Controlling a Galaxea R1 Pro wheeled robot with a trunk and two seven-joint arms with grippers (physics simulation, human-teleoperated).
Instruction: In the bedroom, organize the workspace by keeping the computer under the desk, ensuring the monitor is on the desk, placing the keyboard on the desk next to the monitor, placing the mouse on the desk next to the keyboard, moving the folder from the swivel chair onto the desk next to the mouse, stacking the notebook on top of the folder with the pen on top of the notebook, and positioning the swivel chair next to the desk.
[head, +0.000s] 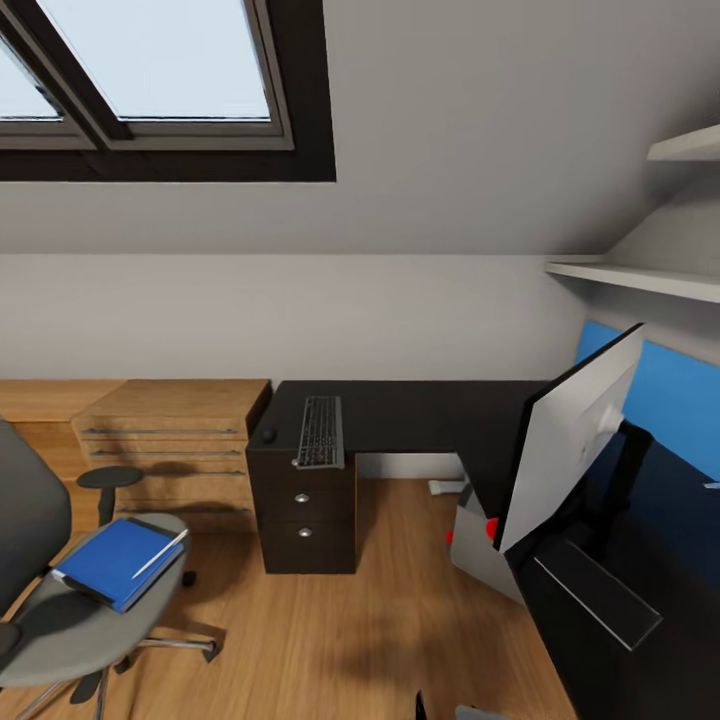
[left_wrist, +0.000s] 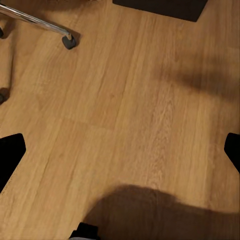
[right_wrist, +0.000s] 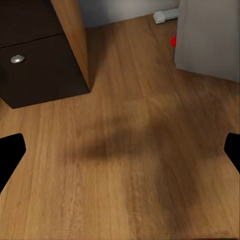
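Here we see the dark L-shaped bench (head: 420, 415) carrying the black keyboard (head: 320, 432), the small black mouse (head: 268, 436) beside it, and the tilted white-backed monitor (head: 565, 440). The blue folder (head: 112, 560) lies on the grey swivel chair (head: 70, 620). Both wrist views show fingers (left_wrist: 11, 152) (right_wrist: 10, 150) spread apart over the wooden floor (right_wrist: 130, 150), holding nothing.

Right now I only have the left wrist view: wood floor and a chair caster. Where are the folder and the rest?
Observer: The blue folder lies on the swivel chair seat, with a pen on top of it.
Operator: And the keyboard?
Observer: The keyboard is already on the dark desk, its near end reaching the desk edge, with the mouse beside it.
Operator: Monitor?
Observer: The monitor stands on the desk's right wing, seen from behind.
Operator: Are the grippers holding anything?
Observer: The right wrist view shows bare floor between wide-apart fingertips, so nothing there.
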